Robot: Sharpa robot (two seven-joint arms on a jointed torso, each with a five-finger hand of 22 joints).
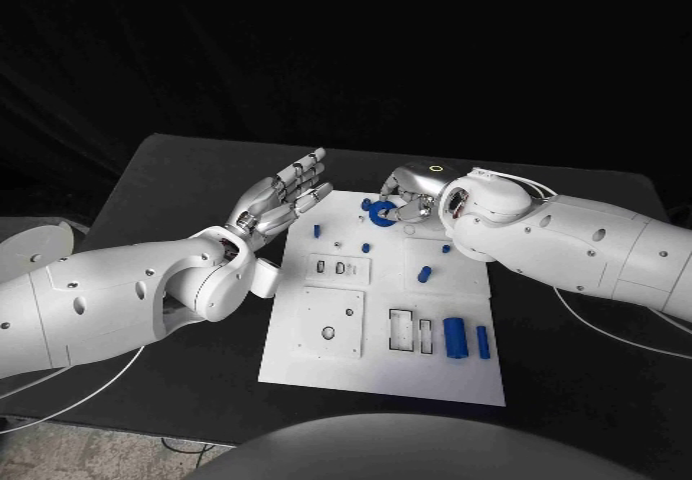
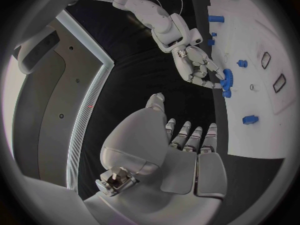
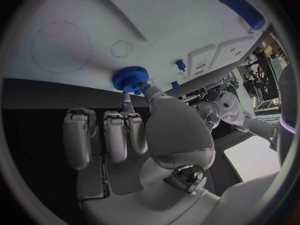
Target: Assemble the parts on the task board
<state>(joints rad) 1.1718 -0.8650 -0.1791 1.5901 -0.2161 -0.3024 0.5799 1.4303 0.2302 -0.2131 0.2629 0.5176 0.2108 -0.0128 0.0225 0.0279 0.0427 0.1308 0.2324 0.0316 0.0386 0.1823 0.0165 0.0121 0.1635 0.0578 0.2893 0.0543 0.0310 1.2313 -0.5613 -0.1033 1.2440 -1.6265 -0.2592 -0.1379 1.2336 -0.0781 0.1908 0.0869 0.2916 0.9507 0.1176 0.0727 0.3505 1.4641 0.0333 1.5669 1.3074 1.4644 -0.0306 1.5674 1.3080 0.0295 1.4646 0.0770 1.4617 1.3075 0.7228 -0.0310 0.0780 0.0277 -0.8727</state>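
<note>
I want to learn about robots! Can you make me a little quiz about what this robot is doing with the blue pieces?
1. True or false: the left hand holds a blue piece.
2. Which hand pinches the blue gear? A) left B) right hand C) neither
3. Fill in: the blue pieces lie on a white ____.

Key
1. False: its fingers are spread and hold nothing.
2. B: at the far end of the task board.
3. Task board.

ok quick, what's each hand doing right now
Left hand: open, fingers spread, holding nothing, beside the white task board.
Right hand: pinching a round blue toothed gear at the board's far edge.
</note>
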